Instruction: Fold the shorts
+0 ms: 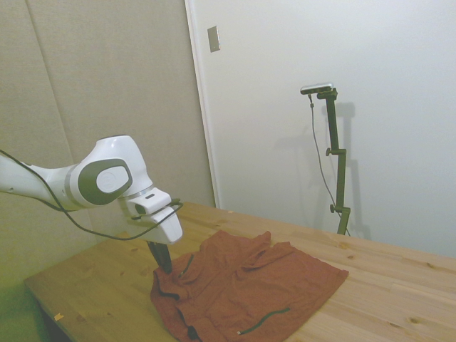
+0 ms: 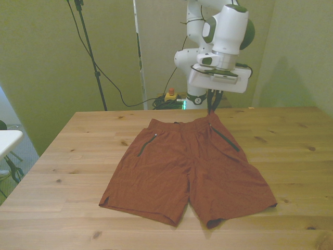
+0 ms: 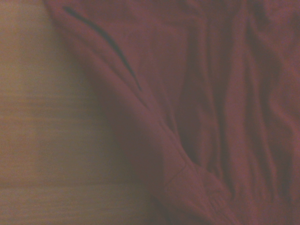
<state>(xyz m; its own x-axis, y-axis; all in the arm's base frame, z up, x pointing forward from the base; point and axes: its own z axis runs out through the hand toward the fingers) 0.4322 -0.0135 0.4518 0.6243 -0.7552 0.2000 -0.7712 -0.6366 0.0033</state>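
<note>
The shorts [image 2: 190,169] lie spread mostly flat on the wooden desk [image 2: 73,156], waistband toward the far edge and both legs open toward the near edge, with a dark zipper pocket [image 2: 225,138] on each side. The gripper [image 2: 213,109] is holding up the waistband corner on the front view's right, its dark fingers closed on the cloth. The wrist view shows only blurred red cloth with a raised fold beside bare wood.

The main risk, as I judge it, is a thin pinch: the fingers sit right at the hem, so they may hold only the top layer or slip off when lifted further, leaving a half-fold. Dragging from one corner could also pull the whole garment across the smooth desk instead of folding it, or bunch the wrinkled cloth near the waistband. A lift that is too low would let the trailing leg crumple underneath
</note>
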